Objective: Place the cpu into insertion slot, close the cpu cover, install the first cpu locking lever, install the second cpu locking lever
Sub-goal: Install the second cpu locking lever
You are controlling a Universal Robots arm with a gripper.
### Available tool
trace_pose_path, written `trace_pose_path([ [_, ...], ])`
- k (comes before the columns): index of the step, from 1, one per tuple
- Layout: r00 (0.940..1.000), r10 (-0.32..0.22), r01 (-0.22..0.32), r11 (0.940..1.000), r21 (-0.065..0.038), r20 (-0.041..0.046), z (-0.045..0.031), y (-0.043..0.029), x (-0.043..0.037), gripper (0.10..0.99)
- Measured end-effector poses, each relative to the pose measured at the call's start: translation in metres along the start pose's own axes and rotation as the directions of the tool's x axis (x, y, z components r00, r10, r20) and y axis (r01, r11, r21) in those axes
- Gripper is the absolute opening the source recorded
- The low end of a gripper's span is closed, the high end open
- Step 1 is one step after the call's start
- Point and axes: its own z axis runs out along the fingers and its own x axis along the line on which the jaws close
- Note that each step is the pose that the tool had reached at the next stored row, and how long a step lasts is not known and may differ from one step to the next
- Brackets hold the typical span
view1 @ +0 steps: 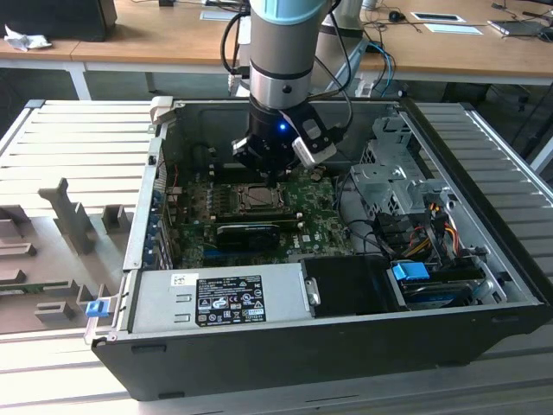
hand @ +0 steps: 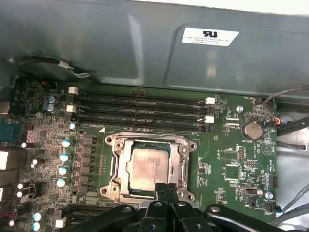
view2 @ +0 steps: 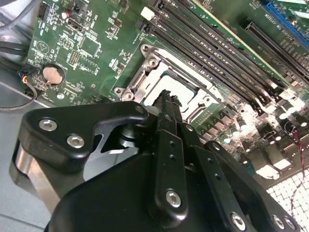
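jaws point(hand: 165, 189) closed, cpu point(hand: 148, 167) under cpu cover point(hand: 120, 159)

Bright even daylight, glare on capacitors point(view2: 270, 169)

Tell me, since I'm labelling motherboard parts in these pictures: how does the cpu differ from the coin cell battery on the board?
Shape: the cpu is a flat square plate; the coin cell battery is a round disc.
Size: the cpu looks clearly larger than the battery.
Seating: the cpu lies inside the insertion slot with its silver metal rim, next to the gripper; the battery sits in a small round holder out on the open green board.
Shared: both are pale metallic and lie flat.
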Motion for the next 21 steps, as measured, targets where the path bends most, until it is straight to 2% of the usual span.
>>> trace_pose_path([
  [3,1.0000,0.000,0.000,1.0000,0.000,0.0000,-0.0004,-0.0032,0.0004,0.106],
  [7,1.0000,0.000,0.000,1.0000,0.000,0.0001,-0.0018,-0.0138,0.0012,0.106],
  [12,1.0000,0.000,0.000,1.0000,-0.001,-0.0011,-0.0075,-0.0162,0.0012,0.106],
  [21,1.0000,0.000,0.000,1.0000,-0.001,-0.0012,-0.0096,-0.0315,0.0024,0.106],
])
